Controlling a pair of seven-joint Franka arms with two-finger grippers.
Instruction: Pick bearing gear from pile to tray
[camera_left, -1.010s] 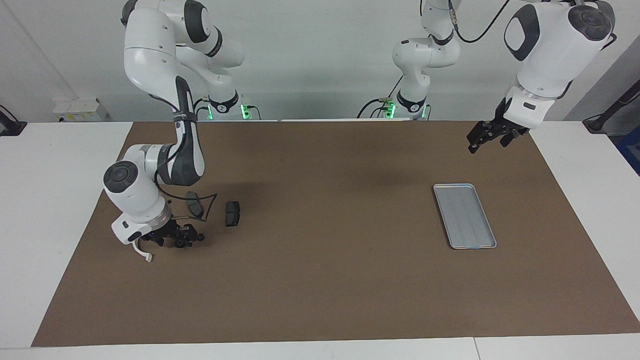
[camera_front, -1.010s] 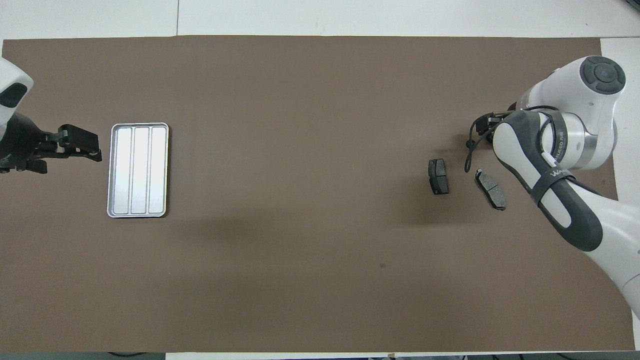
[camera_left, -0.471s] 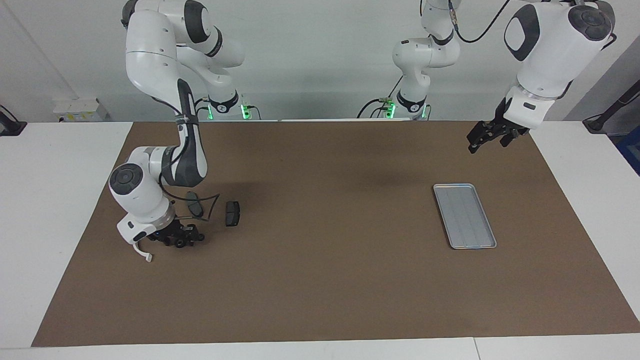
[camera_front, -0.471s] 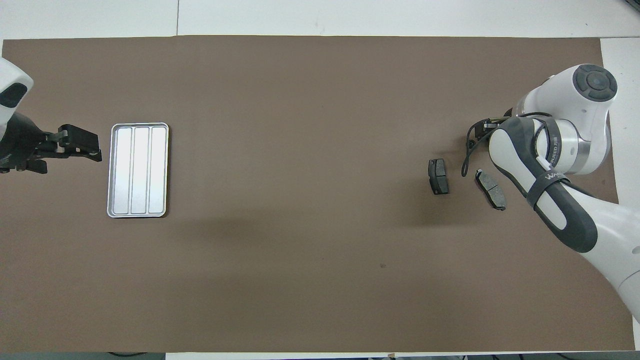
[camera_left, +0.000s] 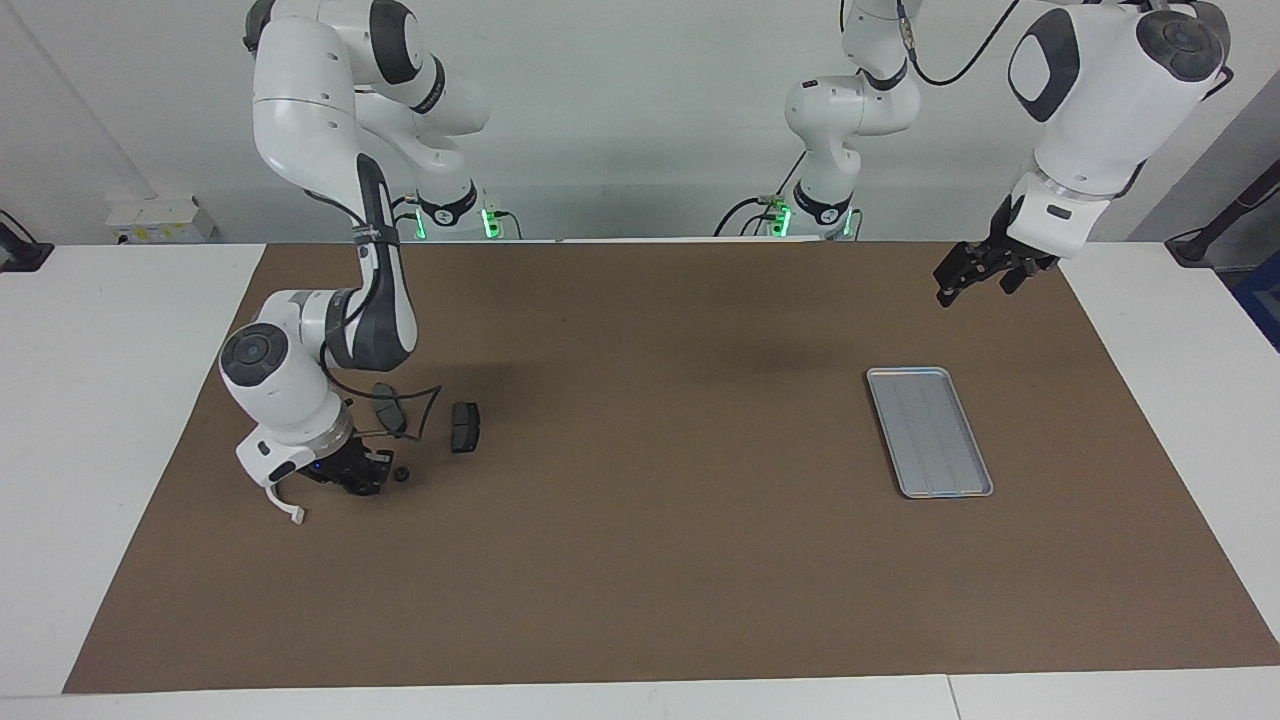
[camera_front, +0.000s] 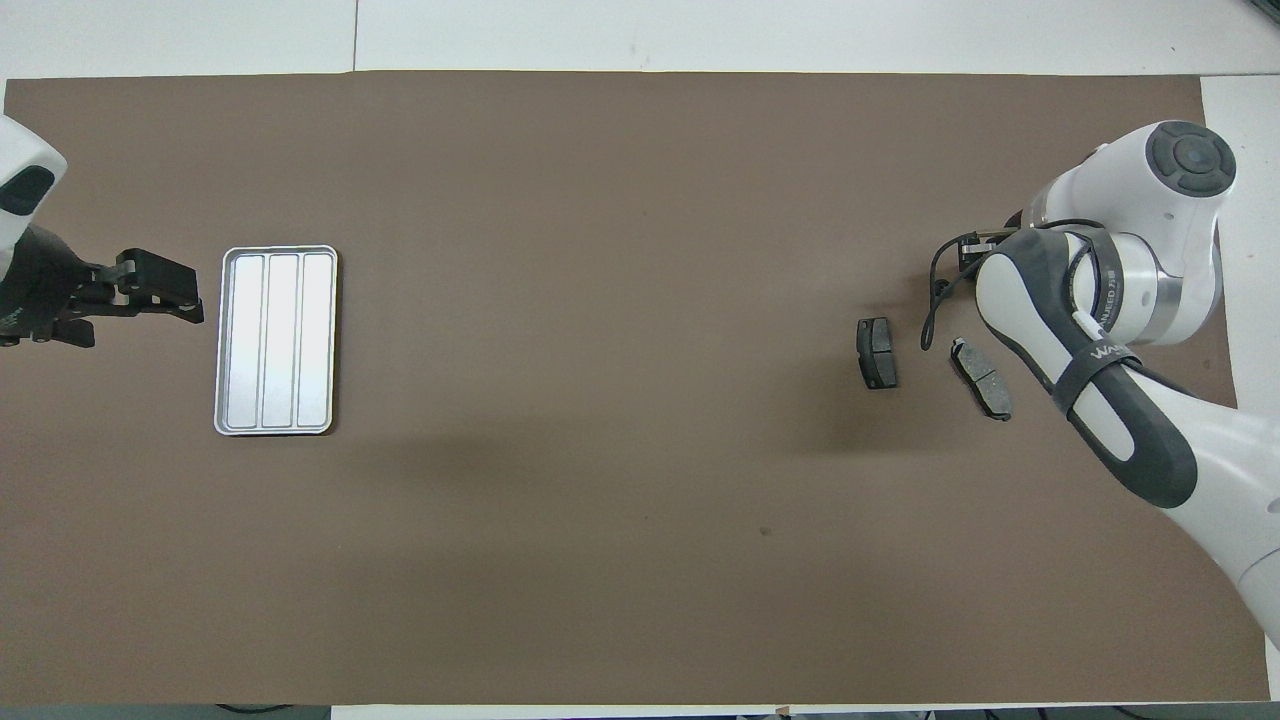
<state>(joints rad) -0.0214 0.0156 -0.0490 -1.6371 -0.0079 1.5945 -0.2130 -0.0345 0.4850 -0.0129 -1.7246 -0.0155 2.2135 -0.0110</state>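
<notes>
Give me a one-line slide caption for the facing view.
Right gripper down at the pile beside two dark plates; left gripper waits raised near the empty tray.

Tray (camera_left: 930, 430) lies well apart from the pile (camera_left: 430, 425).

One silver tray (camera_left: 930, 432) toward the left arm's end of the surface (camera_left: 640, 560), two dark grey plates (camera_left: 465, 426) well apart from the tray, one white curved bracket (camera_left: 285, 505) and one tiny black round piece (camera_left: 402, 474) near those plates
</notes>
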